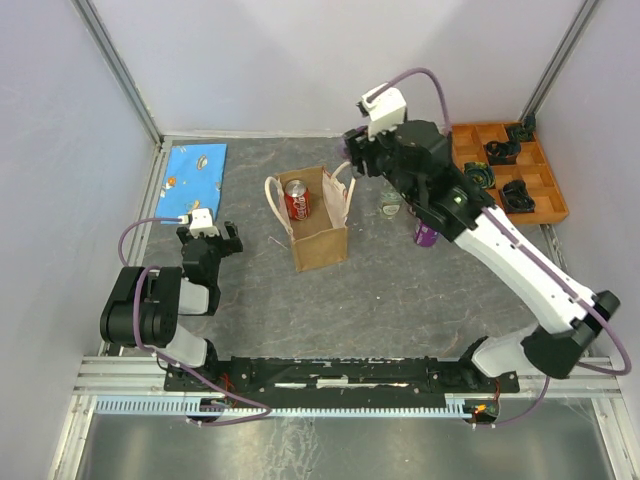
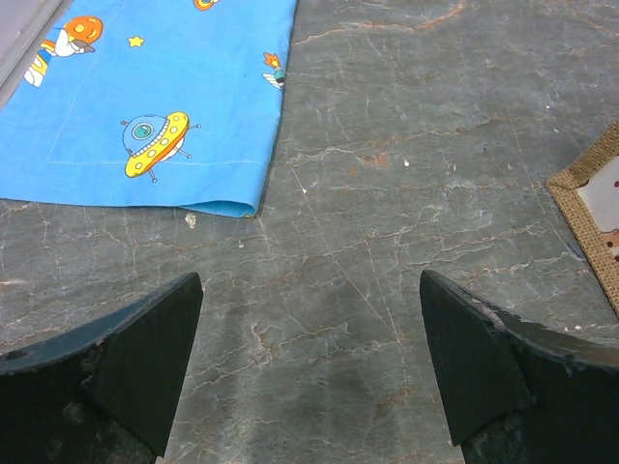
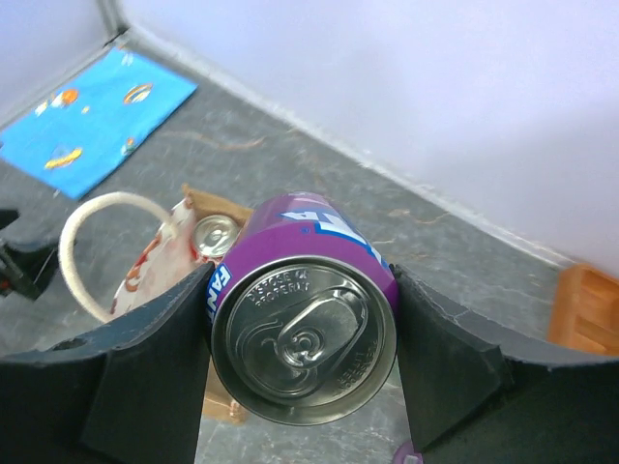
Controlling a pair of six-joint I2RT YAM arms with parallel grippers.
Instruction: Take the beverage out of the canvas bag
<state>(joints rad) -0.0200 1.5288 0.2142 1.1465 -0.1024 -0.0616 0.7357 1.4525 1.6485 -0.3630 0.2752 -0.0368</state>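
The tan canvas bag (image 1: 322,238) stands open mid-table with cream loop handles (image 3: 89,234). A red beverage can (image 1: 297,200) stands inside it, and its silver top (image 3: 215,235) shows in the right wrist view. My right gripper (image 3: 305,280) is shut on a purple beverage can (image 3: 305,333), held in the air just past the bag's far right corner (image 1: 352,150). My left gripper (image 2: 309,280) stands open over bare table, left of the bag (image 1: 210,240). One bag corner (image 2: 590,198) shows at the right edge of the left wrist view.
A blue cartoon-print cloth (image 1: 195,178) lies at the far left. An orange compartment tray (image 1: 545,205) with black parts sits at the far right. A small clear item (image 1: 390,206) and a purple item (image 1: 428,236) stand right of the bag. Walls enclose three sides.
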